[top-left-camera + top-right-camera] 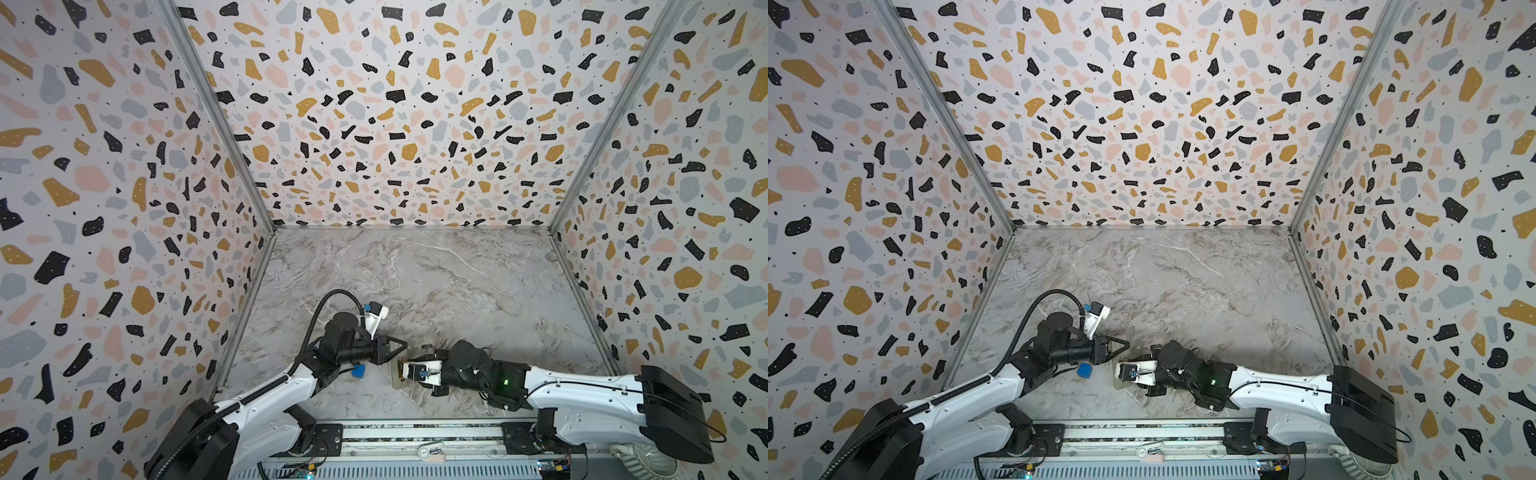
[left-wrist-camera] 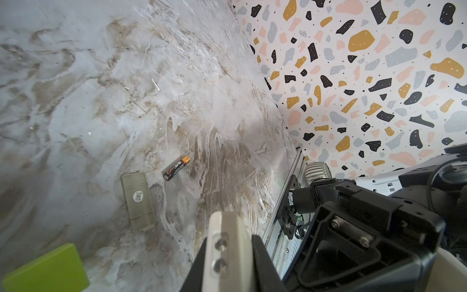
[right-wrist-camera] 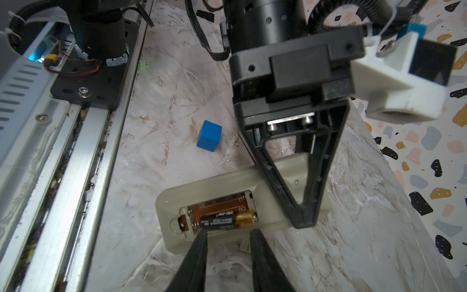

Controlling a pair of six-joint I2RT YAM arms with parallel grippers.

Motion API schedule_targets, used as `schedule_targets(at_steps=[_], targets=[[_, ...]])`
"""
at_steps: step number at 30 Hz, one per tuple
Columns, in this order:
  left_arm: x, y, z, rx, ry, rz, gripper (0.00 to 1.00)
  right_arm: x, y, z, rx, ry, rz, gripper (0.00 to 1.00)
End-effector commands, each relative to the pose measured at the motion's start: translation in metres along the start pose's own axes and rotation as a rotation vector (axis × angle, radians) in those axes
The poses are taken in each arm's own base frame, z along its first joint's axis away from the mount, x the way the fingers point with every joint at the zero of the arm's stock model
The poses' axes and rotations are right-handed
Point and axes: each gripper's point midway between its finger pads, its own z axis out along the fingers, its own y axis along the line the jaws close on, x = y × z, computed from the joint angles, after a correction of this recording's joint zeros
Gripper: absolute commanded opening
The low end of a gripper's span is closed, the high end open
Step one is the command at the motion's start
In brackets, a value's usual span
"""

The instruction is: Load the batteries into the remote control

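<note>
The remote control (image 3: 227,182) is held above the marble table, its back toward my right gripper, cream-coloured, with its battery recess uncovered. One of the batteries (image 3: 227,220) sits in the near slot of the recess; the slot beside it shows bare copper contacts. A second battery (image 2: 176,168) lies loose on the table in the left wrist view. My left gripper (image 3: 303,222) is shut on the remote's other end, one finger across its back. My right gripper (image 3: 227,231) is open, its two black fingertips apart at the recess's near rim, level with the seated battery's two ends. In both top views the two grippers meet over the remote (image 1: 397,376) (image 1: 1119,380).
The remote's grey-green battery cover (image 2: 138,202) lies flat beside the loose battery. A blue cube (image 3: 209,135) (image 1: 358,370) stands close to the left arm's wrist. A green cube (image 2: 45,270) sits nearer the left wrist camera. The metal rail (image 3: 75,151) runs along the table's front edge.
</note>
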Motion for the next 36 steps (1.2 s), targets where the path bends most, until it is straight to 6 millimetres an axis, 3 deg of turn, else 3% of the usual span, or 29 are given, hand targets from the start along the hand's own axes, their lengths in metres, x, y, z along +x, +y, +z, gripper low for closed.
schedule_targets(at_steps=[1,36], targets=[[-0.007,-0.012,0.0,0.037,-0.01,0.039,0.0,-0.017,-0.013,-0.001,0.044,-0.012,-0.016,0.31],[-0.005,-0.012,0.002,0.048,0.004,0.033,0.0,-0.019,-0.013,0.013,0.034,0.006,-0.051,0.23]])
